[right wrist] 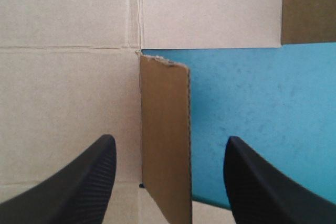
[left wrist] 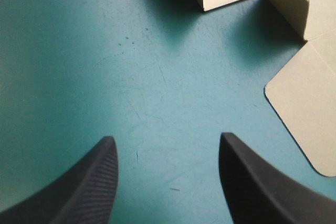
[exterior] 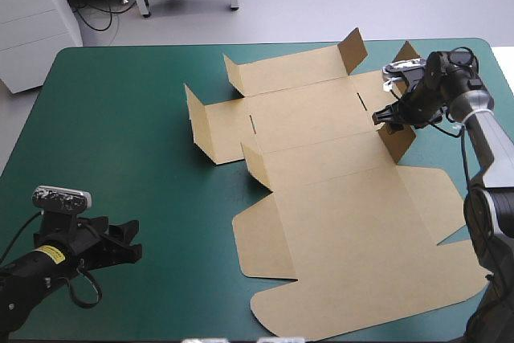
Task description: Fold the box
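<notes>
A: Looking at the box [exterior: 337, 198] first, we see the brown sheet lying mostly flat. It sits right of centre in the high view and reaches toward the lower edge. In its upper part several flaps stand up.

B: We agree. At the upper right, the right gripper [exterior: 385, 118] sits at one raised flap [right wrist: 165, 145] on the box's right edge. From its wrist we see its black fingers spread wide, with the flap upright between them and nothing pinched.

A: And the left gripper [exterior: 120, 251]?

B: We find it at the lower left, well apart from the box. Its fingers are likewise spread and hold nothing, over the bare teal-green cover [left wrist: 157, 66]. Ahead of it we make out a rounded corner of flat board and two raised walls.
</notes>
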